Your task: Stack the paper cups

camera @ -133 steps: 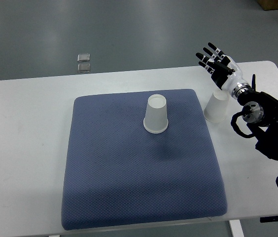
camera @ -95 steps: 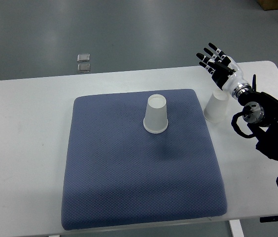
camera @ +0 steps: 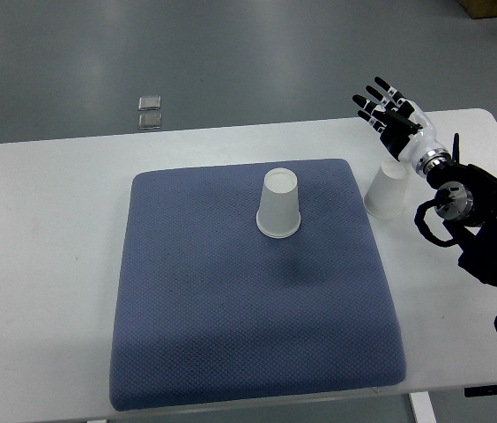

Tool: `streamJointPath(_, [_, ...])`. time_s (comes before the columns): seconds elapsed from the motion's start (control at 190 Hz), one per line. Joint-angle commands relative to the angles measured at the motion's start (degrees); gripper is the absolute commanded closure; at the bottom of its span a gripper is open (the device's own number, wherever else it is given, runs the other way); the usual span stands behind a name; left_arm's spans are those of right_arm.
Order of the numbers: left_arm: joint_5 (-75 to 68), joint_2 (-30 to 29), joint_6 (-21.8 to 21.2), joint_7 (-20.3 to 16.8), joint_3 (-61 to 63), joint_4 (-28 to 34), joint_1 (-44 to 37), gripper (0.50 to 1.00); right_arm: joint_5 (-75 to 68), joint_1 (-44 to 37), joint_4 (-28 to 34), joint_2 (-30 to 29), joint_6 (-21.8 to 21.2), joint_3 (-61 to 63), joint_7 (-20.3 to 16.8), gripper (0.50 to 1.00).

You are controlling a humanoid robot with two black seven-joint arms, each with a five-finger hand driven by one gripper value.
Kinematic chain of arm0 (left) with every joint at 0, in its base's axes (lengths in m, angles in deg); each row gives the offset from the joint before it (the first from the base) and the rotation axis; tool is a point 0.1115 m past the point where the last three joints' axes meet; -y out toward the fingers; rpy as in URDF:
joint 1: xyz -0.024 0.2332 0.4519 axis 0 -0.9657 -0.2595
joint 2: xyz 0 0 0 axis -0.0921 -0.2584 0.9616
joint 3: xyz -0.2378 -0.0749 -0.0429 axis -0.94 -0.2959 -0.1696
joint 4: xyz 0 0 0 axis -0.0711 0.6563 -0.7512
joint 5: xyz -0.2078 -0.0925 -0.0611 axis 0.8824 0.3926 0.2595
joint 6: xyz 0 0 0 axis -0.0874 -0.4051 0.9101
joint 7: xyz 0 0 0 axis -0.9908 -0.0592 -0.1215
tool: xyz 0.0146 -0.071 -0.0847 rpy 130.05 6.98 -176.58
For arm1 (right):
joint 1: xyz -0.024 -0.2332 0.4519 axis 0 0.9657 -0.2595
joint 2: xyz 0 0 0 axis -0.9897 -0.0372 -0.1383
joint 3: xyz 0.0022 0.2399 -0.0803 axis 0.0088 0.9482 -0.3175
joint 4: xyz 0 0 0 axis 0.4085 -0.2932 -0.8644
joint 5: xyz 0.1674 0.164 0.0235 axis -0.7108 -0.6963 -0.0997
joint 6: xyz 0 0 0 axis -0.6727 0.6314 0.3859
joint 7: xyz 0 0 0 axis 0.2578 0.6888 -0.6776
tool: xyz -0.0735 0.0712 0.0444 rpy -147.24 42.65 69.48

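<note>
White paper cup [camera: 387, 190] stands just below the right hand [camera: 391, 119], fingers spread, empty.

Right hand [camera: 391, 119] raised at the far right, fingers spread, palm empty.

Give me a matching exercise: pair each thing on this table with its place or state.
Things:
1. cup on the mat
2. cup beside the mat
3. blue mat
4. right hand

Places or states:
A. fingers spread, holding nothing, above the table's far right
B. upside down on bare table, just off the pad's right edge
C. covers the middle of the white table
D. upside down near the pad's far edge

Pairs: 1-D, 2-B, 3-C, 4-A
</note>
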Motion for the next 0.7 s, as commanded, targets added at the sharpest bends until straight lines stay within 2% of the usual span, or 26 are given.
streamJointPath(0.0, [0.00,0.00,0.00,0.00,-0.01,0.02,-0.02,0.500,-0.02,-0.11,-0.03,-0.01,0.02,0.11,-0.01,0.568])
streamJointPath(0.695, [0.00,0.00,0.00,0.00,-0.01,0.02,-0.02,0.500,-0.11,-0.11,0.23,1.74,1.61,0.55,0.26,0.568])
